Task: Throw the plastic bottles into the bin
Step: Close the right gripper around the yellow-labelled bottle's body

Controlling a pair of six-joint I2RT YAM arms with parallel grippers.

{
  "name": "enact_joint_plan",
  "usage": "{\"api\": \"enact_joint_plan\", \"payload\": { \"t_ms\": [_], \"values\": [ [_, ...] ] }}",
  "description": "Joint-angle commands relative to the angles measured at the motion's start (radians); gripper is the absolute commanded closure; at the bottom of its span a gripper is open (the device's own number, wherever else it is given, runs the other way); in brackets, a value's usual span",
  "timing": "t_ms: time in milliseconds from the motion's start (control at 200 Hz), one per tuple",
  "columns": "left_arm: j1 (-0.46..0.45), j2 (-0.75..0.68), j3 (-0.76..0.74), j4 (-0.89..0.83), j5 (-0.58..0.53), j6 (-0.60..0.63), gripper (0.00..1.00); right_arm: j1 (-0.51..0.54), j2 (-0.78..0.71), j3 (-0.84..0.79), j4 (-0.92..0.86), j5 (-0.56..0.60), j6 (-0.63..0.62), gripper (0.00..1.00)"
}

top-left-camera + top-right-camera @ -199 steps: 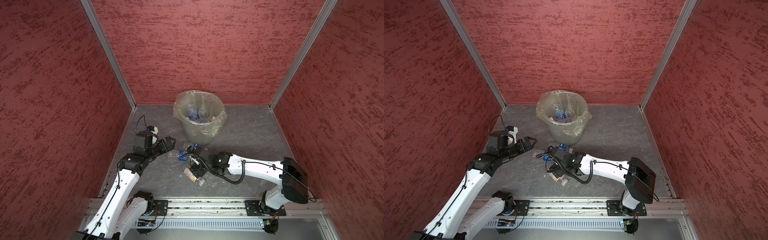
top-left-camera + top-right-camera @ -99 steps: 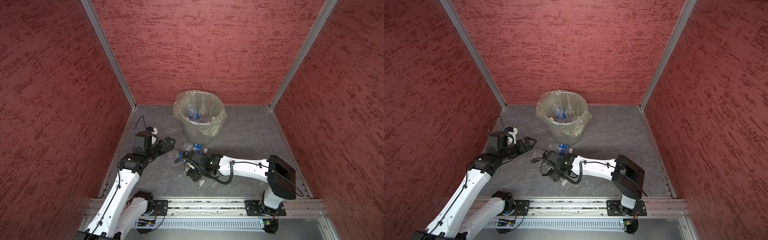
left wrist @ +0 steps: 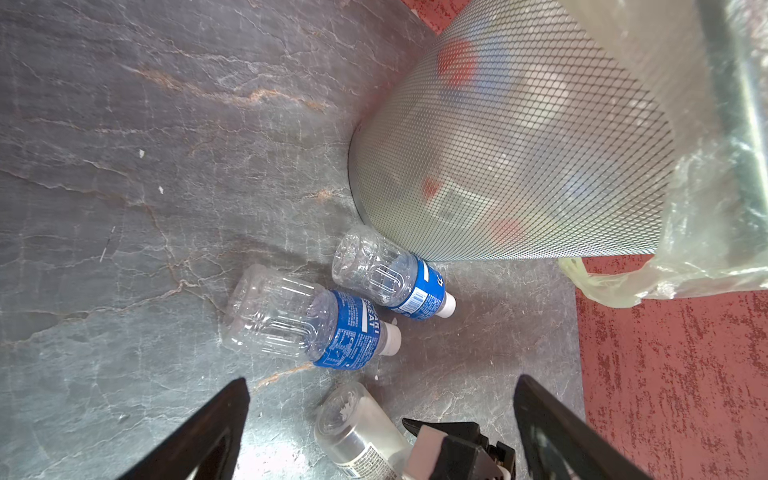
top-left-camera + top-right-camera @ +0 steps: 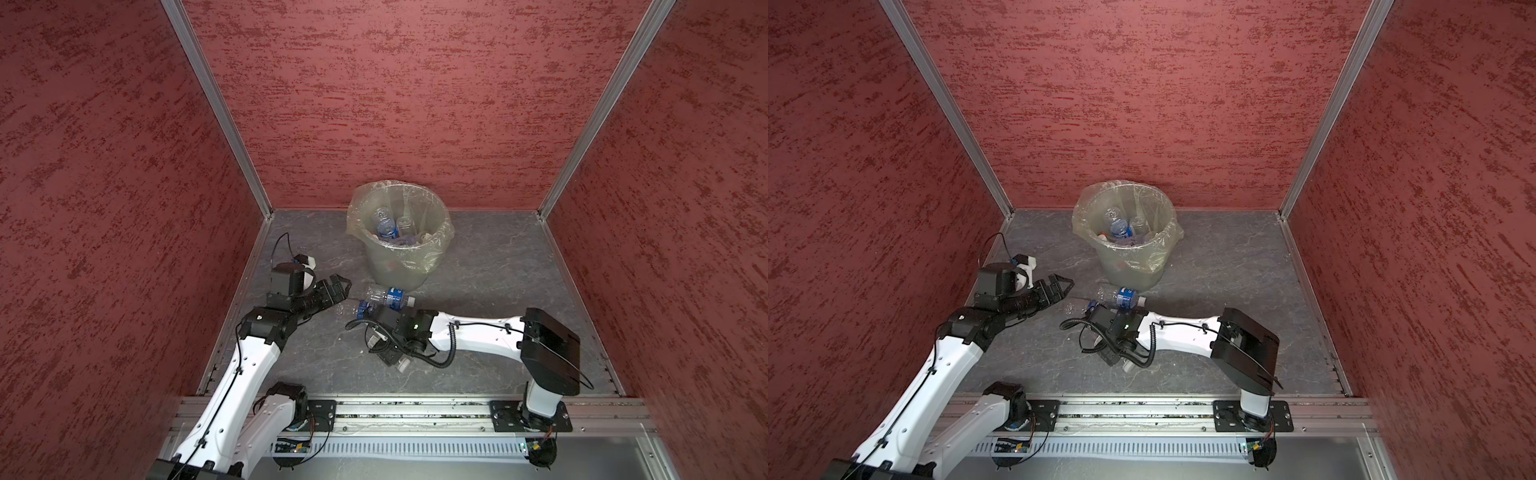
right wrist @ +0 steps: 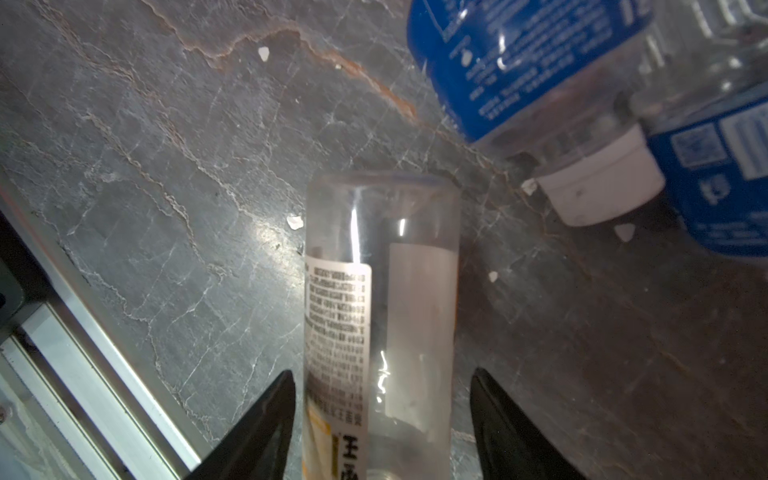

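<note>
Mottled red walls [image 4: 395,104] enclose a grey veined floor [image 4: 498,270]; aluminium corner posts [image 4: 215,104].

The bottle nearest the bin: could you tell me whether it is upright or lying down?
Lying down: the bottle rests lengthwise on the floor beside the bin.

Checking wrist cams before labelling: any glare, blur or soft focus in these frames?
Right wrist: white-labelled bottle soft at close range with a glare streak, bright hotspot on the floor, blue-labelled bottles out of focus. Left wrist: those bottles sharp; bin contents only smears through its wall. Top views: sharp overall.
</note>
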Motion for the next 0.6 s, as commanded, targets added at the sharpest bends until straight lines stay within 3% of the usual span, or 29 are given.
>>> {"api": "enact_joint_plan", "payload": {
  "t_ms": [0,596],
  "values": [
    [0.007,0.004,-0.019,0.009,0.015,0.003,0.01,0.011,0.018,0.04,-0.007,-0.016,0.021,0.33],
    [0.008,0.016,-0.027,0.014,0.028,0.002,0.01,0.013,0.092,0.058,-0.035,-0.024,0.016,0.37]
  ]
}}
